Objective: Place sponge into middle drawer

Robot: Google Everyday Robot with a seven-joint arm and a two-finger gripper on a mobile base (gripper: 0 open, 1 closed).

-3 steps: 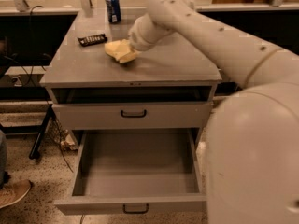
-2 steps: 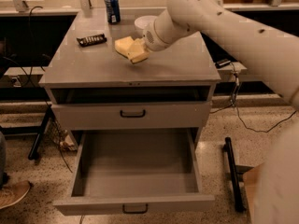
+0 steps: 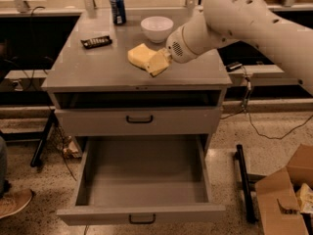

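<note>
The pale yellow sponge (image 3: 138,56) is held just above the front middle of the grey cabinet top (image 3: 93,70). My gripper (image 3: 157,63) is shut on the sponge's right end, and its cream fingers (image 3: 159,61) point down and left from the white arm. The middle drawer (image 3: 146,180) is pulled wide open below, with a plain grey inside and nothing in it. The sponge hangs above the cabinet top, behind the drawer opening.
A white bowl (image 3: 157,28), a blue soda can (image 3: 117,8) and a black snack bar (image 3: 96,42) sit on the top. A shut drawer front with a black handle (image 3: 139,119) is above the open drawer. A cardboard box (image 3: 286,197) and a shoe (image 3: 14,203) lie on the floor.
The gripper has carried the sponge to the right and toward the front edge of the cabinet top. The white bowl now shows behind the arm.
</note>
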